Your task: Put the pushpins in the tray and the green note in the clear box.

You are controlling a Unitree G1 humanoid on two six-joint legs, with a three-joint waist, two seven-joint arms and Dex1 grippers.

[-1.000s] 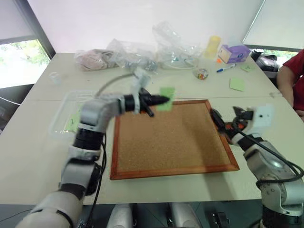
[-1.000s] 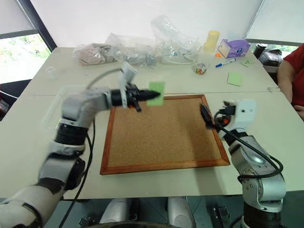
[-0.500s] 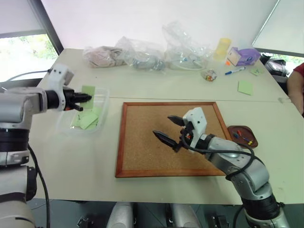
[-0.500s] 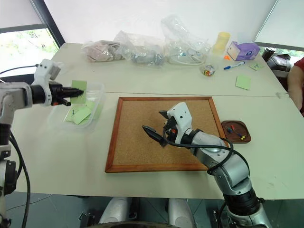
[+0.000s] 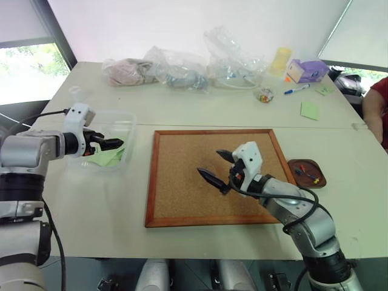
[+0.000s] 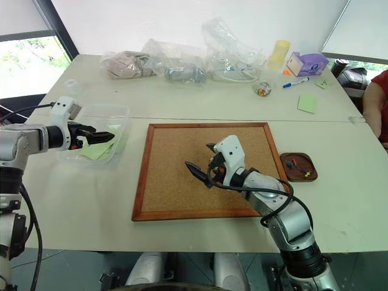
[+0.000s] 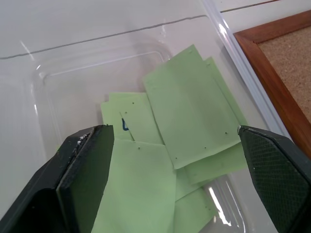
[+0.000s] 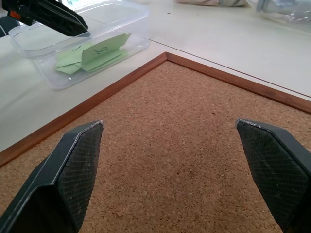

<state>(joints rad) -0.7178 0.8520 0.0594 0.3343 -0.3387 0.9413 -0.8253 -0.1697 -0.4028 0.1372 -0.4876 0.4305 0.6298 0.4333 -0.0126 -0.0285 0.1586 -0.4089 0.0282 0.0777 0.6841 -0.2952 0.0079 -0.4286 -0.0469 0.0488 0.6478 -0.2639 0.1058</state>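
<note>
Looking down from the head cameras, the left gripper (image 5: pixel 115 145) hangs over the transparent rectangular plastic clear box (image 5: pixel 124 119) at the left of the pale tabletop (image 5: pixel 200 109), its two black fingers spread wide and holding nothing; light green square paper notes (image 5: pixel 110 157) lie inside the box beneath it, so the note appears to be delivered. The large wood-framed corkboard (image 5: pixel 182 182) lies bare in the middle, with no pins visible in it. The right gripper (image 5: pixel 217 167) hovers above the cork, fingers wide apart and empty, probably parked there because nothing is left to pull. Just beside the board's right edge sits the small dark brown wooden tray (image 5: pixel 308 174), with the tiny coloured plastic-headed pushpins (image 5: pixel 310 175) resting in it. Soft clear plastic bags (image 5: pixel 182 66) and a plain green note (image 5: pixel 310 110) stay at the far edge, apart from the work. A person's red sleeve (image 5: pixel 377 103) shows at the right border.

From the left wrist, the open fingers (image 7: pixel 82 170) frame the box floor, where several green sheets overlap loosely; the green note (image 7: pixel 127 121) with a dark handwritten mark lies partly covered by a plainer sheet.

From the right wrist, the spread fingers (image 8: pixel 73 174) point across bare cork toward the box, where a marked sheet leans tilted against the others under the other gripper.
</note>
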